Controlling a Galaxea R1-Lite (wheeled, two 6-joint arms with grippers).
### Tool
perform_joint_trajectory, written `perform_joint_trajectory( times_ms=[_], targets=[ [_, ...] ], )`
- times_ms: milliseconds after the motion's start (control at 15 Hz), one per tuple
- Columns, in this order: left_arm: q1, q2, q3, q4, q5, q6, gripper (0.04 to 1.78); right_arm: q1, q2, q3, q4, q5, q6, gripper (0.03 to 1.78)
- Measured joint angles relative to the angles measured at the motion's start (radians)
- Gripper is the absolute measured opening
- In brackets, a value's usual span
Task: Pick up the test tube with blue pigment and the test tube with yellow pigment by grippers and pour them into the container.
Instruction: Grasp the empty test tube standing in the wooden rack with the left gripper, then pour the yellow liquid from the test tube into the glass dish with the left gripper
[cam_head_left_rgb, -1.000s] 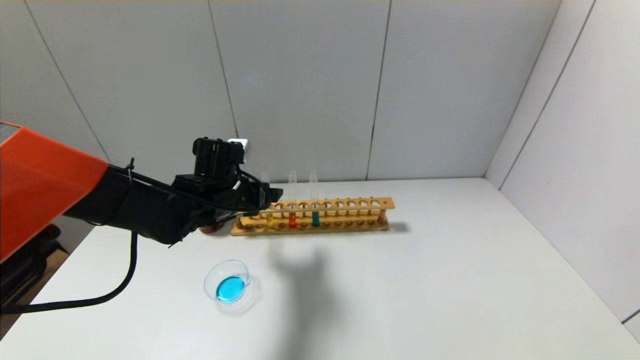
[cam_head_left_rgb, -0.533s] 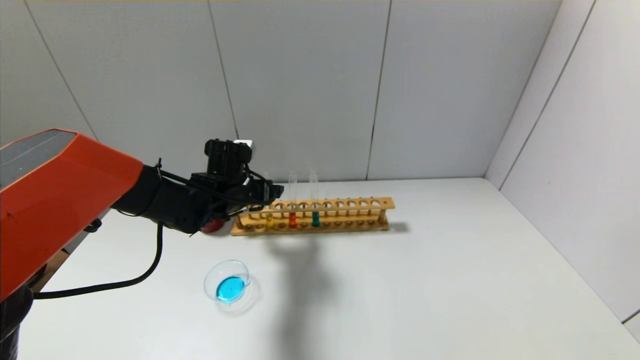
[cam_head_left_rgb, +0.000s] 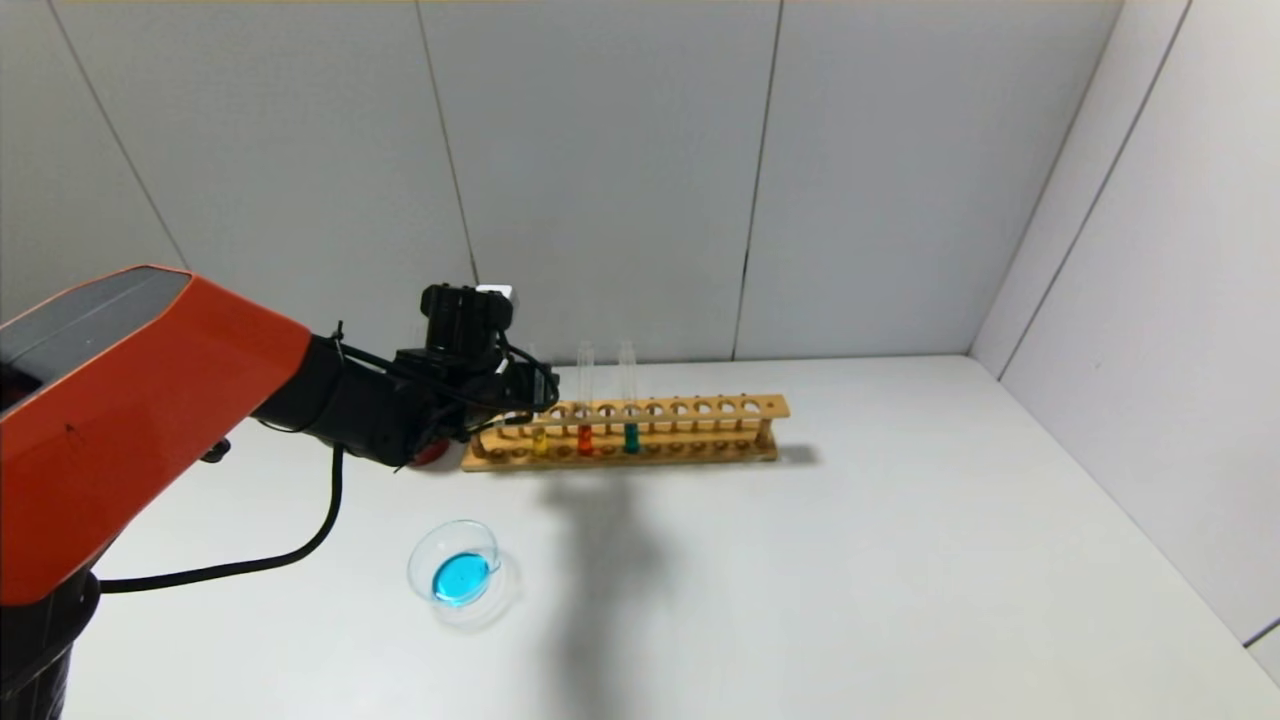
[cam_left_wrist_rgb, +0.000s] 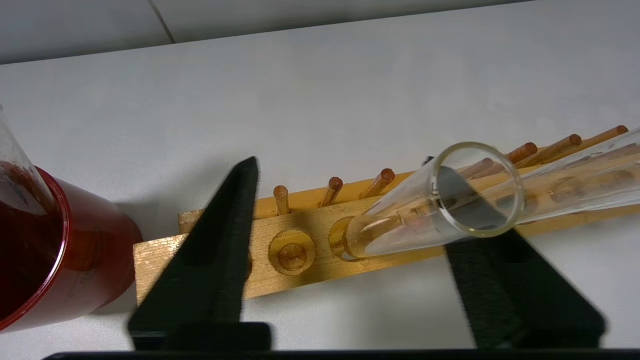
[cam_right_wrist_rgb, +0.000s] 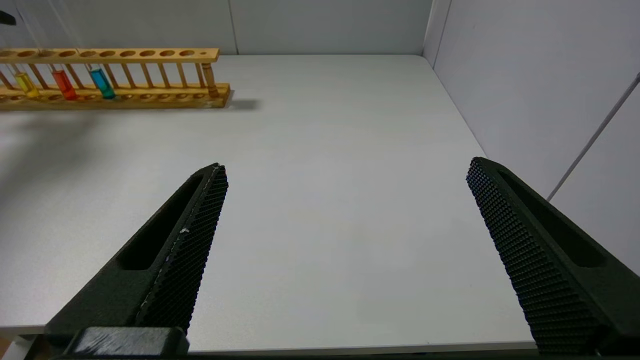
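Observation:
The test tube with yellow pigment (cam_head_left_rgb: 539, 438) stands upright near the left end of the wooden rack (cam_head_left_rgb: 700, 408). My left gripper (cam_head_left_rgb: 535, 385) is at that tube's upper part. In the left wrist view the yellow tube (cam_left_wrist_rgb: 425, 220) lies between the open jaws of the left gripper (cam_left_wrist_rgb: 340, 165), close against one finger and well apart from the other. The container (cam_head_left_rgb: 455, 572), a clear dish holding blue liquid, sits on the table in front of the rack. The test tube with blue pigment stands in the rack, right of the red one. My right gripper (cam_right_wrist_rgb: 347, 170) hangs open and empty over the table's near right edge.
An orange-red tube (cam_head_left_rgb: 585, 438) and the blue tube (cam_head_left_rgb: 630, 436) stand just right of the yellow one. A dark-red cup (cam_left_wrist_rgb: 75, 260) sits right beside the rack's left end, partly behind my left arm. Grey walls close the back and right side.
My left arm has come down a little and its wrist has shifted right, toward the rack's left end. The gripper's tips stay by the yellow tube. Rack, tubes and dish have not moved.

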Motion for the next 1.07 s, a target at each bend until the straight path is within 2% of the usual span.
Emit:
perform_joint_trajectory(
  times_ms=[200, 333, 1067],
  targets=[
    [-0.004, 0.005, 0.0, -0.006, -0.003, 0.0, 0.52, 0.0, 0.0, 0.0, 0.0, 0.0, 0.0, 1.75],
    [-0.009, 0.013, -0.003, -0.009, -0.003, 0.0, 0.33, 0.0, 0.0, 0.0, 0.0, 0.0, 0.0, 1.75],
    [-0.016, -0.059, -0.014, 0.005, 0.004, 0.055, 0.33, 0.0, 0.0, 0.0, 0.0, 0.0, 0.0, 1.75]
  ],
)
